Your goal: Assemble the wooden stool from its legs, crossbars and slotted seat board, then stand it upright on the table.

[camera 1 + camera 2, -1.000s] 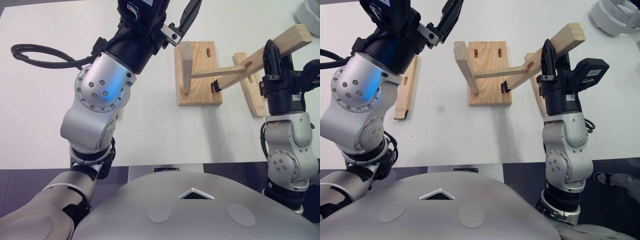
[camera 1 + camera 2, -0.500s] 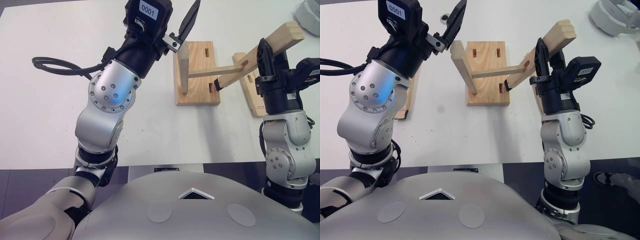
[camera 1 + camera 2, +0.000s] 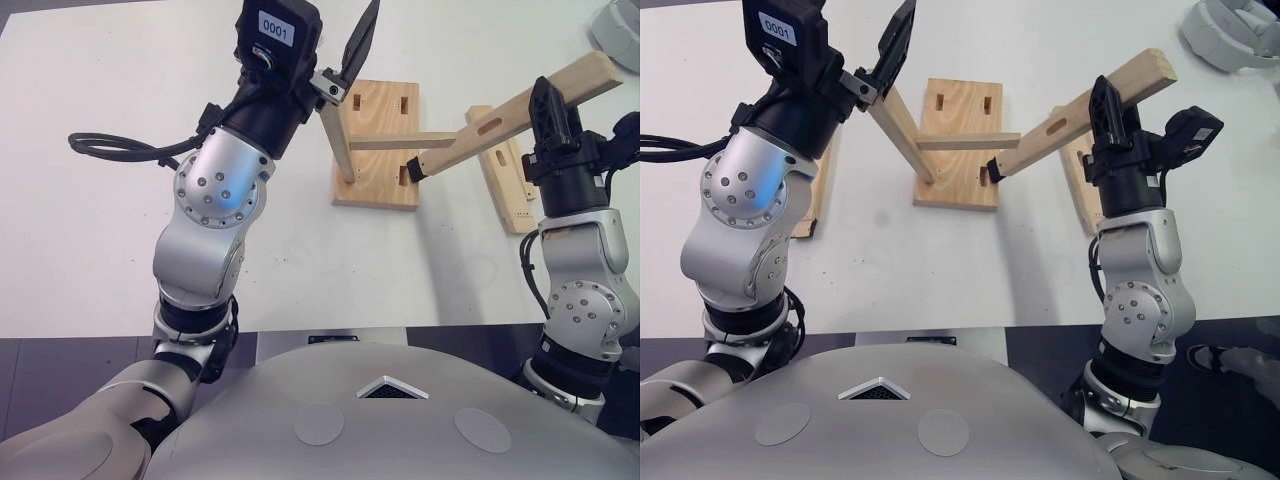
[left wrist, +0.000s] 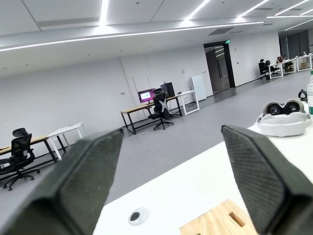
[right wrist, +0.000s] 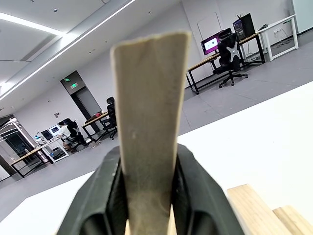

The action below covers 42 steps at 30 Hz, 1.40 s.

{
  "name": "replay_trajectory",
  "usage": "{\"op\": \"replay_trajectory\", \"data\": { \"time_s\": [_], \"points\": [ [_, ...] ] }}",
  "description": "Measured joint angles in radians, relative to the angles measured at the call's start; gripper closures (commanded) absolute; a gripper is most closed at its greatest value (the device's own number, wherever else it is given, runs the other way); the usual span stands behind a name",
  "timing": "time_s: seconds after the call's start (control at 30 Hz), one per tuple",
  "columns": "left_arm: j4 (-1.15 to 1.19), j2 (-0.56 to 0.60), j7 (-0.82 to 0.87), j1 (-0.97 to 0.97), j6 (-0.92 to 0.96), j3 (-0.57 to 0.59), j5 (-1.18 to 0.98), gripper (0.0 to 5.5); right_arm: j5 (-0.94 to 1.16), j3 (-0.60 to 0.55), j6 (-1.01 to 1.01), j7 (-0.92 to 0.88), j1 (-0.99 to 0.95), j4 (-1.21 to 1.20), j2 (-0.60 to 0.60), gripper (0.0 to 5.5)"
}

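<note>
The slotted seat board lies flat on the white table. Two legs, only the left one joined to the crossbar, stand tilted on it; I cannot tell whether their lower ends sit in the slots. My right gripper is shut on the right leg near its raised upper end, and that leg sits between the fingers in the right wrist view. My left gripper is open with nothing between its fingers, raised at the top end of the left leg.
A spare leg piece lies flat right of the board, and another lies left, partly behind my left arm. A white headset rests at the far right corner. A black cable loops over the table's left side.
The left leg, its crossbar and the seat board have shifted left, and the left leg now leans more. My left gripper swung in to that leg's top. My right gripper moved its leg's end slightly right.
</note>
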Motion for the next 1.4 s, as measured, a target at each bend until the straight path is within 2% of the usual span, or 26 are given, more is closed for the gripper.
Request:
{"op": "replay_trajectory", "data": {
  "time_s": [0.07,0.17,0.27,0.33,0.4,0.47,0.6,0.83,0.97,1.1,1.4],
  "points": [
    [-0.036,0.005,-0.005,-0.007,0.008,0.052,-0.011,1.8,0.009,-0.004,0.014,-0.012,-0.002,-0.01,0.0,4.48],
    [-0.122,0.001,-0.016,-0.035,0.047,0.201,-0.093,1.8,0.051,-0.023,0.042,-0.046,0.001,-0.023,-0.001,4.48],
    [-0.203,0.018,-0.048,-0.025,0.088,0.441,-0.246,1.8,0.119,-0.069,0.068,-0.097,-0.006,-0.019,-0.006,4.48],
    [-0.206,0.069,-0.09,0.063,0.089,0.578,-0.285,1.8,0.17,-0.106,0.087,-0.138,-0.027,-0.008,-0.017,4.48],
    [-0.184,0.099,-0.125,0.181,0.067,0.646,-0.285,1.8,0.211,-0.124,0.101,-0.165,-0.047,-0.004,-0.033,4.48],
    [-0.145,0.097,-0.136,0.313,0.023,0.641,-0.275,1.8,0.256,-0.127,0.124,-0.194,-0.064,0.001,-0.039,4.48],
    [-0.02,0.058,-0.154,0.49,-0.105,0.488,-0.203,1.8,0.286,-0.119,0.14,-0.237,-0.068,0.004,-0.038,4.48],
    [0.257,0.042,-0.181,0.515,-0.278,0.258,-0.092,1.8,0.282,-0.085,0.154,-0.257,-0.059,0.005,-0.035,4.48],
    [0.415,0.014,-0.226,0.45,-0.341,0.24,-0.13,2.38,0.276,-0.083,0.144,-0.253,-0.055,0.011,-0.028,4.48],
    [0.381,-0.003,-0.27,0.452,-0.361,0.244,-0.21,2.38,0.27,-0.083,0.122,-0.248,-0.044,0.019,-0.013,4.48],
    [0.257,-0.014,-0.231,0.444,-0.326,0.243,-0.245,2.38,0.31,-0.079,0.107,-0.245,-0.012,0.039,0.024,4.48]
  ]
}}
